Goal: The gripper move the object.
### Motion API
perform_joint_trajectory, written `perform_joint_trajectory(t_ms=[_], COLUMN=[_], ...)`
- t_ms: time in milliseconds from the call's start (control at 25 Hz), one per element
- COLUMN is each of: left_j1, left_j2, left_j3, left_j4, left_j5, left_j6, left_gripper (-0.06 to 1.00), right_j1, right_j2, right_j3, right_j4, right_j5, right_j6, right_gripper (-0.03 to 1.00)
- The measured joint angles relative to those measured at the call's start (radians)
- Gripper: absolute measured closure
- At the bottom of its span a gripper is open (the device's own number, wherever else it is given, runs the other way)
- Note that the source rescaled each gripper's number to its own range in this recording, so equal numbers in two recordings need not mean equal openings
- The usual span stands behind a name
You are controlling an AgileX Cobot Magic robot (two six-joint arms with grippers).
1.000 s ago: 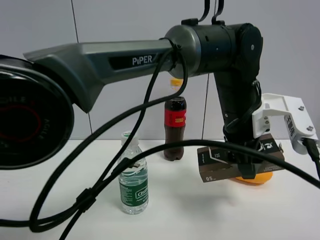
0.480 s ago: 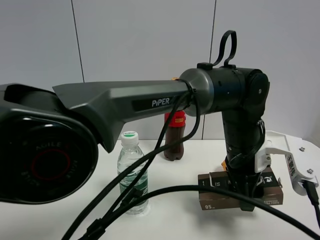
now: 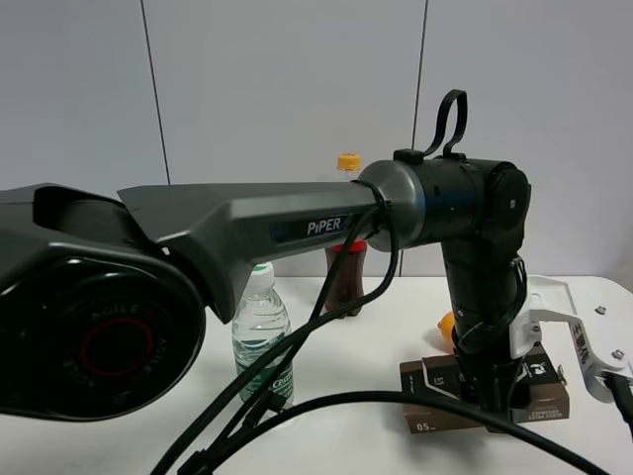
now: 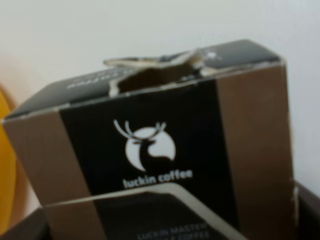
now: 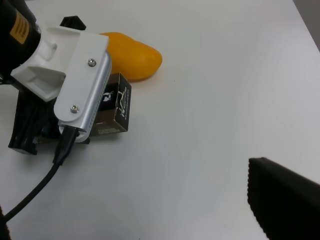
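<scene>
The object, a dark brown carton (image 3: 432, 396) with white print, rests on the white table at the front right. My left gripper (image 3: 492, 384) reaches across from the left and stands upright over it, its fingers clamped on the carton's middle. The left wrist view is filled by the carton (image 4: 150, 145), with a white deer logo and "luckin coffee". In the right wrist view the carton (image 5: 117, 102) pokes out from under the left arm's white camera mount (image 5: 75, 75). Of my right gripper only one black finger (image 5: 285, 200) shows, away from the carton.
An orange-yellow mango (image 3: 447, 324) lies just behind the carton, also in the right wrist view (image 5: 132, 60). A clear green-labelled water bottle (image 3: 259, 336) stands at centre left and a cola bottle (image 3: 341, 282) behind. Black cables loop across the front.
My left gripper has come down with the carton from above the mango and a little towards the front; the carton now sits on the table in front of the mango.
</scene>
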Motion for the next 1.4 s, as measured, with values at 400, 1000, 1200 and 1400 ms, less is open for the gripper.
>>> perform_joint_trajectory(t_ms=[400, 1000, 1200, 1400], left_j1=[0.0, 0.01, 0.075, 0.203], left_j2=[0.0, -0.286, -0.494, -0.752], left_j3=[0.0, 0.002, 0.002, 0.157], left_j4=[-0.002, 0.201, 0.219, 0.223], left_j5=[-0.027, 0.126, 0.131, 0.129], left_j6=[-0.171, -0.434, -0.61, -0.621], left_gripper=[0.49, 0.38, 0.38, 0.38], right_j1=[0.0, 0.0, 0.0, 0.0], right_j2=[0.0, 0.0, 0.0, 0.0], right_j3=[0.0, 0.0, 0.0, 0.0], right_j4=[0.0, 0.0, 0.0, 0.0], right_j5=[0.0, 0.0, 0.0, 0.0], right_j6=[0.0, 0.0, 0.0, 0.0], right_gripper=[-0.03, -0.03, -0.03, -0.03])
